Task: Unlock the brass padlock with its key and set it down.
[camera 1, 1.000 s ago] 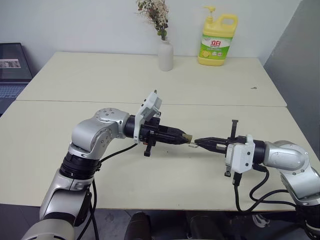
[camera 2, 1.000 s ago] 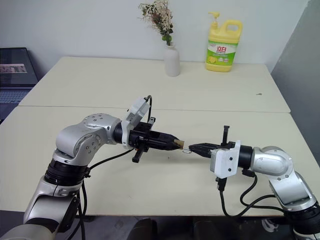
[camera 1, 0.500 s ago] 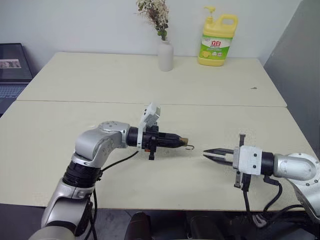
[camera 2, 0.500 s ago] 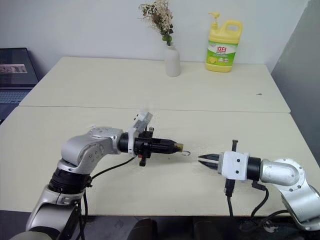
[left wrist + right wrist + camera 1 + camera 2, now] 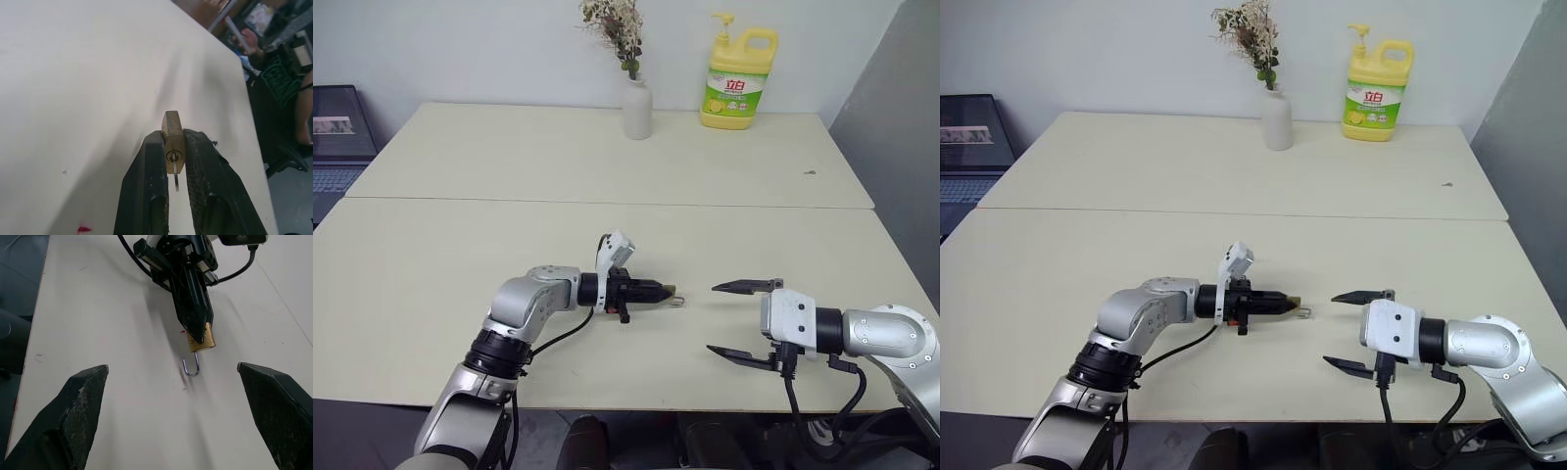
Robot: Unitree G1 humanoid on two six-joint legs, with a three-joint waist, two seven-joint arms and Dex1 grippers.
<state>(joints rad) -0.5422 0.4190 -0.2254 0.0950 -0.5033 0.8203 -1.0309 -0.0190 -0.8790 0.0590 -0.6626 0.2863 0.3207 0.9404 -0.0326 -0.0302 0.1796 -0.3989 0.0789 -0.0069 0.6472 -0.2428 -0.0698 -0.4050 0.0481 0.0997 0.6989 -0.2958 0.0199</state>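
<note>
Padlock pinched in the left gripper, right gripper spread wide

The left gripper [image 5: 664, 291] hangs low over the table [image 5: 460, 245], its two black fingers [image 5: 146, 196] clamped on the sides of the brass padlock [image 5: 201, 339] — the key [image 5: 175, 177] sticks out of the keyhole between them, and the silvery shackle [image 5: 191, 366] points toward the right gripper [image 5: 734, 318]. That gripper stands apart from the lock with its fingers far apart, holding nothing. A white vase [image 5: 637, 108] and a yellow soap bottle [image 5: 738, 80] stand at the far edge.
</note>
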